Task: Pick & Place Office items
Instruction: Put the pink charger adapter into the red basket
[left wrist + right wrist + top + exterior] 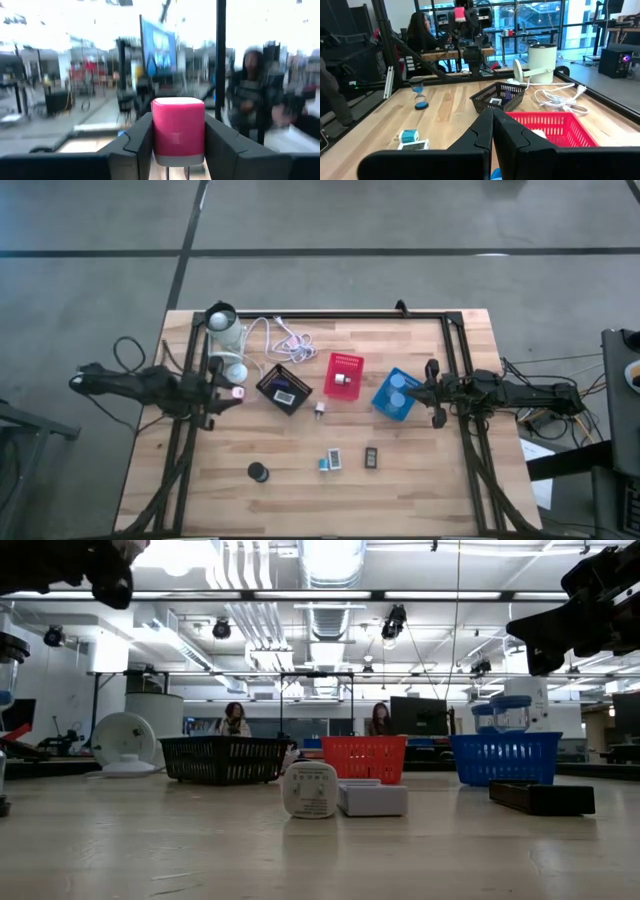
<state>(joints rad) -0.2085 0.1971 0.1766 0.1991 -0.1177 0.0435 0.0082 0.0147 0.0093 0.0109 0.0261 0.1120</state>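
Note:
My left gripper (230, 393) is shut on a small pink block (178, 127) and held high over the table's left part, just left of the black mesh bin (284, 388). It shows far off in the right wrist view (460, 14). My right gripper (492, 125) is shut and empty, raised at the right side of the blue bin (397, 394), in which two pale-blue round pieces (402, 385) lie. On the table are a black-ended sand timer, teal and white blocks (331, 461), a black block (371, 457) and a small white piece (320, 409). My left gripper pinches the pink block by two opposite sides (156, 135) between its two fingers (140, 142). The fingers are level and point toward the table's right. The block stands upright in the hold, its pale underside (178, 160) down, lifted clear of the table.
A red bin (343, 376) with a white piece in it stands between the black and blue bins. A white lamp (225, 330) and its cable (285, 335) lie at the far left. A black frame (330, 315) rims the table. People sit in the room beyond.

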